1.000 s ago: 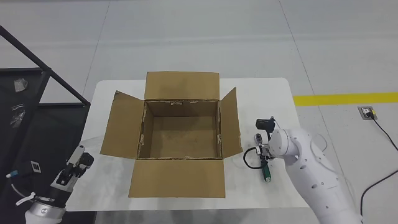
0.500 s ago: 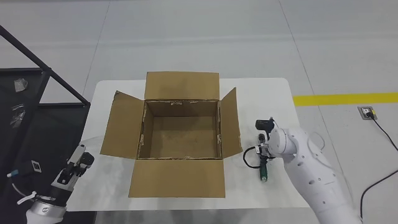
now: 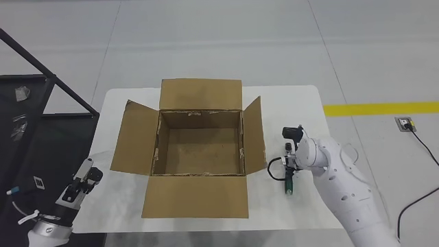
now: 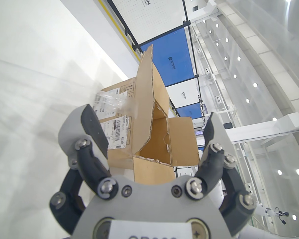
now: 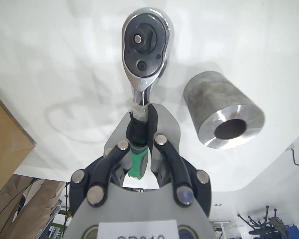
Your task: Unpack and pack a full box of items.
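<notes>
- The cardboard box (image 3: 199,147) stands in the middle of the white table (image 3: 309,99), all four flaps folded outward and its mouth facing up.
- The right gripper (image 5: 142,123) is to the right of the box, near its right flap, clamped on the green-and-black handle of a ratchet wrench (image 5: 145,50).
- The wrench's chrome head points away from the gripper, over the tabletop; whether it touches the cloth or hangs just above it is hard to tell.
- A metal cylinder (image 5: 221,110) with a bored hole stands upright on the table, just beside the wrench head but apart from it.
- The left gripper (image 4: 149,120) is at the table's near left corner, well apart from the box, fingers spread wide and holding nothing.
</notes>
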Motion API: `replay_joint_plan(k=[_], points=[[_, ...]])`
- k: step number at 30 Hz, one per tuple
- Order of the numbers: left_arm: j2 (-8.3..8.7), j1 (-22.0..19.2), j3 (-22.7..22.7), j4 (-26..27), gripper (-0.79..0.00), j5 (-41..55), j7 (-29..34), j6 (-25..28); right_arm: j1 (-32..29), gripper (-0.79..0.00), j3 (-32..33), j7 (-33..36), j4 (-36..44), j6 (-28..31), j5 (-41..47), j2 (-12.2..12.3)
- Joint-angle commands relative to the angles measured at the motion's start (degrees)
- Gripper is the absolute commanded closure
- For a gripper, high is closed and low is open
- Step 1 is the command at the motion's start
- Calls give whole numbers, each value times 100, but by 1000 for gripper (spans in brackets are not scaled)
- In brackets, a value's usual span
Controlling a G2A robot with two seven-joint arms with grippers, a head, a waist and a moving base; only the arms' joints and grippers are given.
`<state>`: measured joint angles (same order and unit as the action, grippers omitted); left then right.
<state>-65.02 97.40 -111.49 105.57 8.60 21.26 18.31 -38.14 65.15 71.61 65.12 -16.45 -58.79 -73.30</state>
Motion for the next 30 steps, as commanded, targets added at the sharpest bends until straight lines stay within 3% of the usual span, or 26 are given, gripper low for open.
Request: replay_joint_plan(k=[1,11,17,23,30], points=[[-1,-5,-4,1,-785,-10,12,8,-138,0,136,11,444,-89,-126,48],[-10,12,-5,55,-785,-82,16,1,-1194,0,738,496,4153,-700,-1808,292],[-24,92,-18,93,-785,-100,-21,46,-902,0,181,951,5610,-671,-3131,241],[-43,222,-41,133,-785,-102,-82,115,422,0,-1280,1101,5282,-329,-3384,-83],[-76,468,-116,212,-785,-63,-217,222,2217,0,-2922,623,3185,-83,-2071,-847]])
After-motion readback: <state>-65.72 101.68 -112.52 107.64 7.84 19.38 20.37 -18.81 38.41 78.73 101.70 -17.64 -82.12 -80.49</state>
